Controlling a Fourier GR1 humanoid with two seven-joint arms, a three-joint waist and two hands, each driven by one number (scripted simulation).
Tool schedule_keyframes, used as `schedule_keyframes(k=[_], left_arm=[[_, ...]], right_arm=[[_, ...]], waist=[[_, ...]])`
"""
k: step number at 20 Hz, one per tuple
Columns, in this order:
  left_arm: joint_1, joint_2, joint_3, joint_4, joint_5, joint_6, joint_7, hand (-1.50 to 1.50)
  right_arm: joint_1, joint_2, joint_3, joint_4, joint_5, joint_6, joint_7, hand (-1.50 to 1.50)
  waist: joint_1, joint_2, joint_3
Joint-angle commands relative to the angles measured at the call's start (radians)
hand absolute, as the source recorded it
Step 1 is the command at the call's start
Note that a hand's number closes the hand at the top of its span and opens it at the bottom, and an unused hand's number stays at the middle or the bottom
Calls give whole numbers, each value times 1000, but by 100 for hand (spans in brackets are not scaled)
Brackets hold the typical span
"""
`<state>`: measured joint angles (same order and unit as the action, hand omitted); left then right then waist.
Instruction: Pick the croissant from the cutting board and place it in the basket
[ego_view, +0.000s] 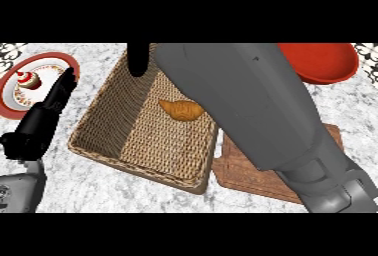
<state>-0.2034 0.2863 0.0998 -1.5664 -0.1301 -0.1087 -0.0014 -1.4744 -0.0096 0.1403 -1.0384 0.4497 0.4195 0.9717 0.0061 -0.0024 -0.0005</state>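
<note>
The croissant (182, 110), golden brown, lies on the floor of the wicker basket (111, 130), toward its far right side. My right forearm stretches across the basket's right half. Of my right hand (137, 61) only a straight black finger shows, over the basket's far rim, apart from the croissant and holding nothing. The wooden cutting board (247, 175) lies to the right of the basket, partly under my right arm, with nothing visible on its bare part. My left hand (44, 117) rests open at the left, fingers straight and pointing away.
A red-rimmed plate (52, 60) with a cupcake (28, 80) sits at the far left, just beyond my left hand's fingertips. A red bowl (325, 62) stands at the far right, behind the cutting board. The counter is grey marble.
</note>
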Motion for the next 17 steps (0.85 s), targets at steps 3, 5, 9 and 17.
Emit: schedule_keyframes(k=[3,5,9,17], left_arm=[[0,-20,-19,-18,-5,2,16,0],[12,-4,5,-24,10,-6,13,0],[0,5,2,-18,-2,-9,23,0],[36,-19,-6,-43,-22,16,21,0]], right_arm=[[3,9,-97,-57,1,-260,51,-150],[48,9,-132,-40,74,-370,1,-150],[31,-41,-208,-108,113,-477,53,-150],[212,-202,-317,-335,120,-477,68,-150]], waist=[[6,0,0],[11,4,0],[-5,-1,1],[-21,-6,2]])
